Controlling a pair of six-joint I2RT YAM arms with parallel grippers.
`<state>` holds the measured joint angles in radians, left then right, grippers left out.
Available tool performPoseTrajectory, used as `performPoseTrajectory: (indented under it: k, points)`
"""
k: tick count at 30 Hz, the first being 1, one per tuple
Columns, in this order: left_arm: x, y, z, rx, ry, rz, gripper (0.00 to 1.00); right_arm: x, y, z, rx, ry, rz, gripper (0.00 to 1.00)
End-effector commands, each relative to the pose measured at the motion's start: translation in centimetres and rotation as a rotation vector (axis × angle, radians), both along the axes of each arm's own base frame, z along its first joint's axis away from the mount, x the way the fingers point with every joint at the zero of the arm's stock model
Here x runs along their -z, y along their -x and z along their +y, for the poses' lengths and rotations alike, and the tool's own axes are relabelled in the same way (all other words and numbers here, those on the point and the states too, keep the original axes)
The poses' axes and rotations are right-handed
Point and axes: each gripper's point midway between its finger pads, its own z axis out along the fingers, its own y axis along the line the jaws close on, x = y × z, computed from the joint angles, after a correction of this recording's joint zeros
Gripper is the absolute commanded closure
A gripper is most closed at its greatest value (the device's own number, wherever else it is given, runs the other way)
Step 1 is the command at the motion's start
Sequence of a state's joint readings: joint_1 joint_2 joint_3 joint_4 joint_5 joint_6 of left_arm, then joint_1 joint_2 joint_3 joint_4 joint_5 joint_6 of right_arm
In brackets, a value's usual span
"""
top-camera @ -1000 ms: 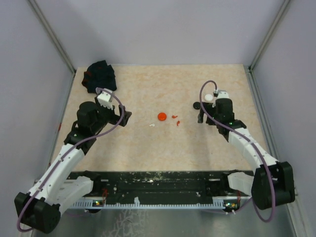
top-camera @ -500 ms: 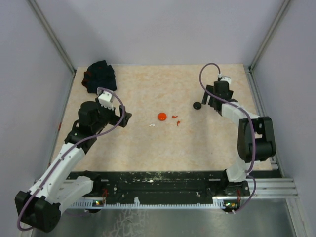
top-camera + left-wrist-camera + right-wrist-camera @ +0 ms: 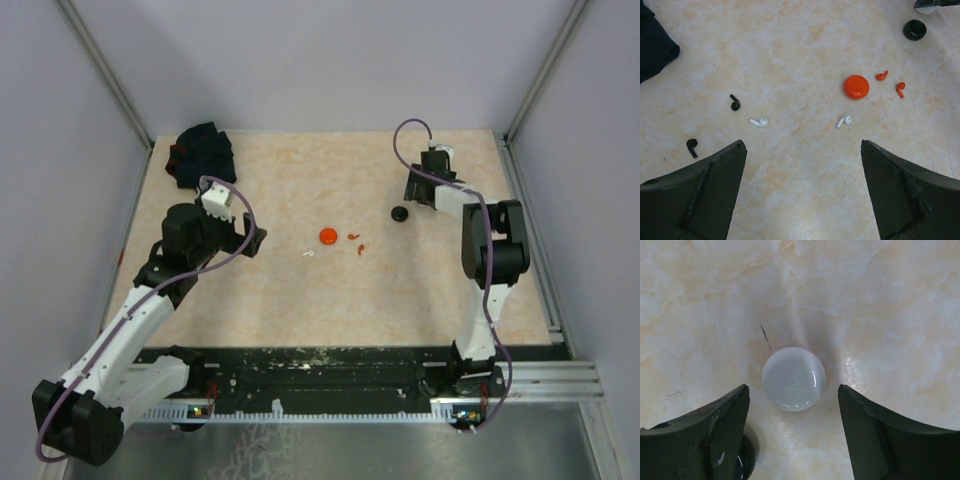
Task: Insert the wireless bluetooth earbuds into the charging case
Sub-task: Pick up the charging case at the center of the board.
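You are looking down at a beige marbled table (image 3: pixel 300 310). Your left gripper (image 3: pixel 250 238) is pointing right, toward a red disc (image 3: pixel 328 236) lying near the middle. Two red earbuds (image 3: pixel 353 237) are sitting just right of that disc, and a white earbud (image 3: pixel 308 253) is lying near its lower left. Your right gripper (image 3: pixel 413 190) is hanging just beside a black disc (image 3: pixel 400 214). A black fabric bundle (image 3: pixel 200 155) is resting in the far left corner.

earbuds (image 3: pixel 759 121), round cases (image 3: pixel 856 86) on marbled table (image 3: pixel 300 290)
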<state>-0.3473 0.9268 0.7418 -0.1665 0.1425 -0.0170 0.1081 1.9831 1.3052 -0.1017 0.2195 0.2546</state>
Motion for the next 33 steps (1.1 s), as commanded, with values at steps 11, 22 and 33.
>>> performPoseTrajectory:
  k: [11,22,33]
  points:
    - [-1.2,-0.3,-0.4,0.02,-0.006,-0.026,0.0,0.6,-1.8,0.4,-0.031,0.002,0.033,0.38]
    - [-1.5,0.2,-0.9,0.051,0.019,-0.023,0.0,-3.0,-0.7,1.5,-0.133,0.014,-0.028,0.56]
    - [-1.5,0.7,-3.6,0.169,0.104,0.062,0.0,-12.3,6.1,9.8,-0.525,0.063,-0.211,0.57]
